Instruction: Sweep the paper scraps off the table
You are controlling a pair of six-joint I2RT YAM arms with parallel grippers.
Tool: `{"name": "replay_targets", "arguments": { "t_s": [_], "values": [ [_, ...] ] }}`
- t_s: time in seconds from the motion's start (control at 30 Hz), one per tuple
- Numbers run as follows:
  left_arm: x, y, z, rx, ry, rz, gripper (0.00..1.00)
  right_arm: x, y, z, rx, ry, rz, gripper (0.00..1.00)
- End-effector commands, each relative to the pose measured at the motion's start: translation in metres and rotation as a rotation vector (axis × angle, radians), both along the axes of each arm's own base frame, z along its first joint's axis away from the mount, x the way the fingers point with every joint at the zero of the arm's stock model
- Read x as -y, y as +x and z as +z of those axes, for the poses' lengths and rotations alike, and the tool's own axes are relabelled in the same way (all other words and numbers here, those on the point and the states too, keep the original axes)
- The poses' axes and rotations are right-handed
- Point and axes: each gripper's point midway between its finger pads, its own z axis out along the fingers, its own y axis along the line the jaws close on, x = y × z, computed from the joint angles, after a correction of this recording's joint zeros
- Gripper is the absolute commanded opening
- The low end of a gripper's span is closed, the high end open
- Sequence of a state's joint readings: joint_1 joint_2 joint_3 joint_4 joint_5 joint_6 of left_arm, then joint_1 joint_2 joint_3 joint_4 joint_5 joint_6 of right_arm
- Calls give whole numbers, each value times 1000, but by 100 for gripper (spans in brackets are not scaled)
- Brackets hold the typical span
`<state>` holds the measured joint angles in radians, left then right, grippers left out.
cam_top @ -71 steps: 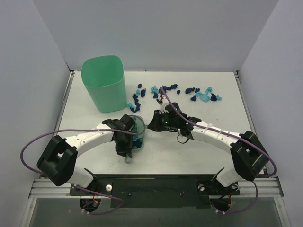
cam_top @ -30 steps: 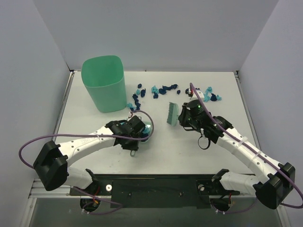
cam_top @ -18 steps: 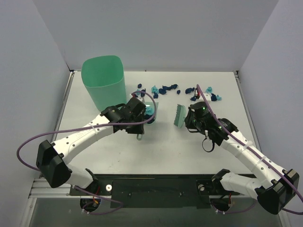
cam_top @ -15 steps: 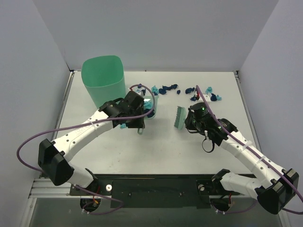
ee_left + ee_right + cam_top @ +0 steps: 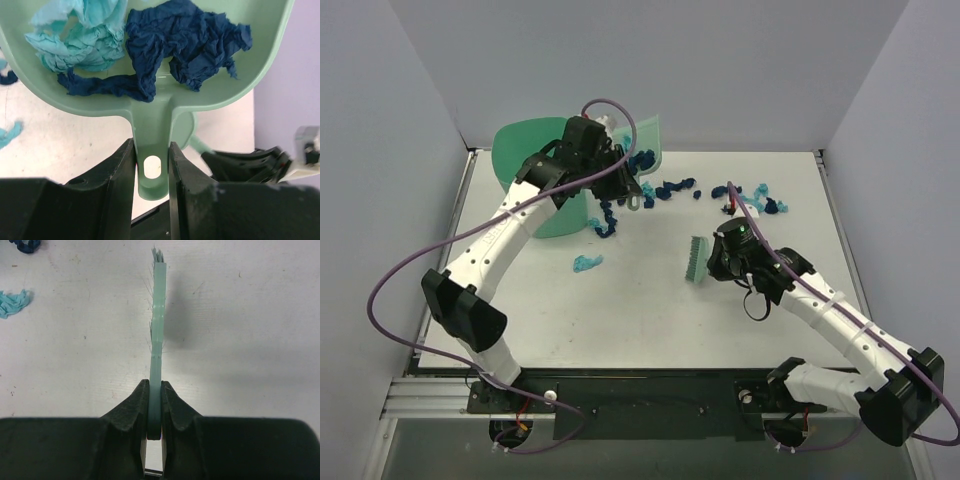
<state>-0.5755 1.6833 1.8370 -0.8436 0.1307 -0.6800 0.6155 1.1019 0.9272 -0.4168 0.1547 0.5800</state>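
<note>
Left tool (image 5: 150,156) on scoop-shaped dustpan (image 5: 152,116), crumpled scraps (image 5: 186,41)

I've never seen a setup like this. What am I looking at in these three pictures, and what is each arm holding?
Two robot arms are bolted at the near edge of a white table. The wide picture looks down from above and behind them; the other two come from a camera on each wrist. The left hand grips the handle of a mint-green dustpan, raised near the green bin and loaded with crumpled paper scraps. The right hand is shut on a green brush. More blue and turquoise scraps lie along the table's far side.
</note>
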Motion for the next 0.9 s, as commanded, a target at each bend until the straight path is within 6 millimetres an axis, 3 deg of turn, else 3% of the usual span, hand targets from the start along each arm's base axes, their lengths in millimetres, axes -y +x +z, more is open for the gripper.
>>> {"name": "replay_targets", "arguments": {
  "t_s": [0.0, 0.37, 0.4, 0.43, 0.47, 0.57, 0.87],
  "values": [
    [2, 28, 45, 69, -141, -8, 0, -5, 2, 5, -10, 19, 0, 0],
    [-40, 70, 89, 118, -338, 60, 0, -10, 3, 1, -39, -5, 18, 0],
    [-48, 75, 84, 105, -357, 67, 0, -11, 3, -1, -48, -8, 20, 0],
    [-50, 75, 99, 138, -398, 69, 0, -12, 3, 0, -45, -9, 22, 0],
    [-59, 78, 93, 123, -413, 82, 0, -13, 4, -1, -48, -15, 26, 0],
    [-73, 81, 111, 163, -496, 95, 0, -17, 5, -1, -48, -24, 35, 0],
    [-111, 88, 122, 192, -734, 123, 0, -29, 2, -4, -56, -79, 82, 0]
  ]
}}
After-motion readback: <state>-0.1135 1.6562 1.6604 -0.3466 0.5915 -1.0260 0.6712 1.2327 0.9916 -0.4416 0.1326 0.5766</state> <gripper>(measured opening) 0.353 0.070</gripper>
